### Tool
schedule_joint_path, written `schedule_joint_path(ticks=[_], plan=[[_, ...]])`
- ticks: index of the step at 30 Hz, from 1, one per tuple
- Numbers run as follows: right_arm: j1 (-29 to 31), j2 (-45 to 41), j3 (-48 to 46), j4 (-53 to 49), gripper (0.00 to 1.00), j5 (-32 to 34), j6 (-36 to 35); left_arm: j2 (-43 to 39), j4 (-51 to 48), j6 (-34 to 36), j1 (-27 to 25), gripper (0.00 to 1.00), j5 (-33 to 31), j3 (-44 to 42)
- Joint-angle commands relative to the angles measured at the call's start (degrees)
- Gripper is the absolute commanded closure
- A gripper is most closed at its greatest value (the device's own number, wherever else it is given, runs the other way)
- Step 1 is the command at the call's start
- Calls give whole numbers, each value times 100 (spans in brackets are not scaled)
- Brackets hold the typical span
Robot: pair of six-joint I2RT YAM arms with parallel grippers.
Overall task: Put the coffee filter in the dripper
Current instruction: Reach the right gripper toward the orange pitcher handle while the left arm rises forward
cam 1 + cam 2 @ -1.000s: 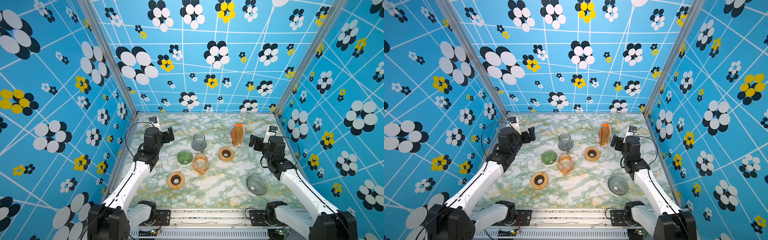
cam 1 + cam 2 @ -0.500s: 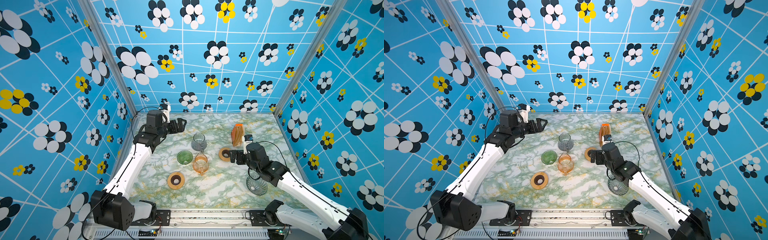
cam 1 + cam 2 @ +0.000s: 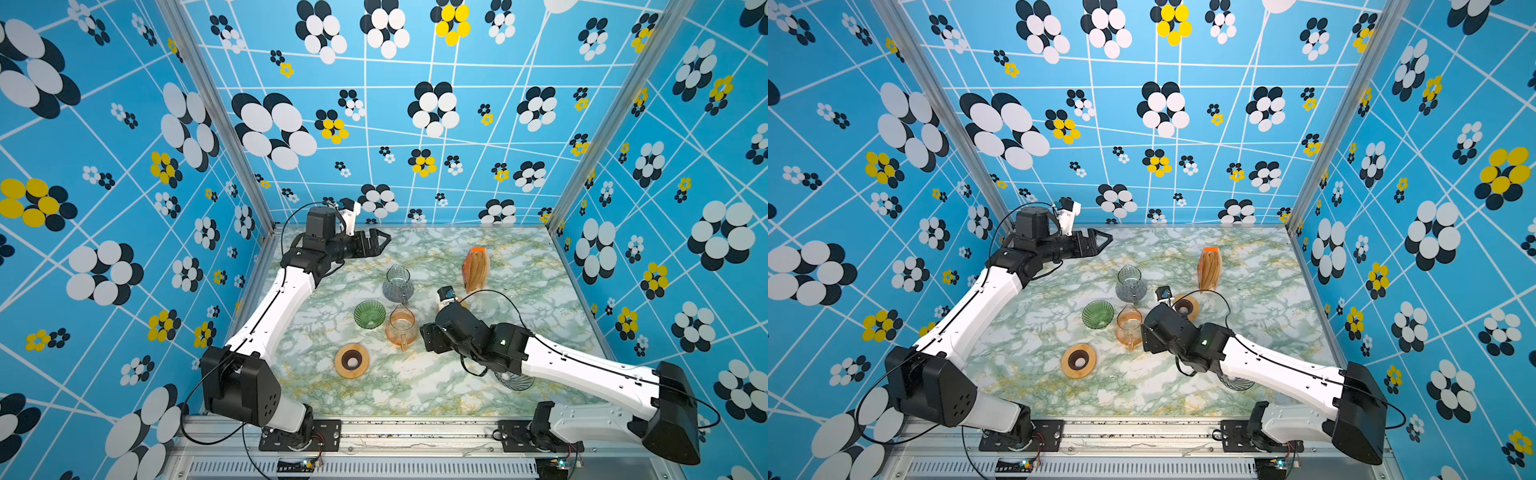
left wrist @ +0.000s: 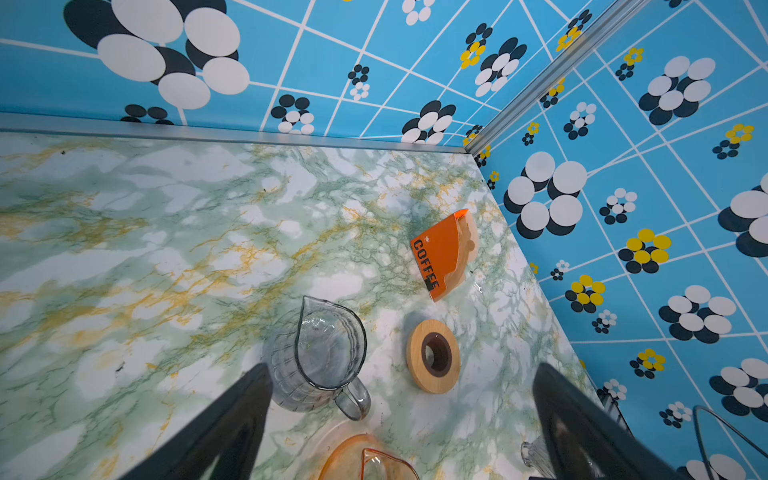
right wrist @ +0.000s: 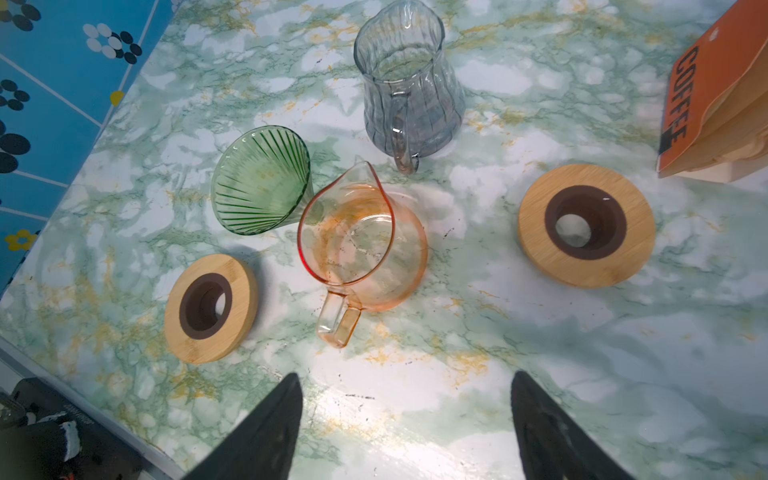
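While both arms hang over the table (image 3: 415, 395), I see that nothing is grasped. The left pincer (image 3: 384, 241) is released, its fingers (image 4: 232, 415) spread wide with only air between them. It hovers near the back wall (image 3: 415, 124), well away from either corner post (image 3: 232, 145). The right pincer (image 5: 405, 376) is released too: its fingers (image 5: 266, 424) stand apart above bare marble.

The filter pack (image 3: 475, 270) stands upright, orange, with the word COFFEE on its face and pale filters showing at its edge. It is far ahead of the left pincer, and off to one side of the right pincer. The green dripper (image 5: 262, 180) lies tilted in front of the right pincer, just beside the orange jug (image 5: 361, 245); whether they touch I cannot tell. That jug is the thing nearest to the right fingertips. Beyond it stands the grey jug (image 5: 409, 83). One wooden ring (image 5: 232, 336) lies flat near the dripper, and a second ring (image 5: 536, 237) lies between the right pincer and the pack. A grey dripper (image 3: 515, 380) is half hidden under the right arm, behind its pincer.

The surface is a glossy marble print, white with green and yellow veins and small dark specks. Blue walls with white lines and black, white and yellow flowers close it on three sides.
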Motion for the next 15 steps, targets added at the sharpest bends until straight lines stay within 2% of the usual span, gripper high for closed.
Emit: schedule_joint_path(ticks=[1,3,6,15], plan=[[130,192,100,171,28,-183,433,-203,66,194,-85,1,73,-259],[234,346,130,251,32,-257,600,-276,-73,276,-142,1,-208,-281],[528,532,155,334,36,32,699,-344,-59,148,-226,1,-586,-393],[756,929,180,452,51,71,1194,-403,-344,421,-505,1,-1001,-322]])
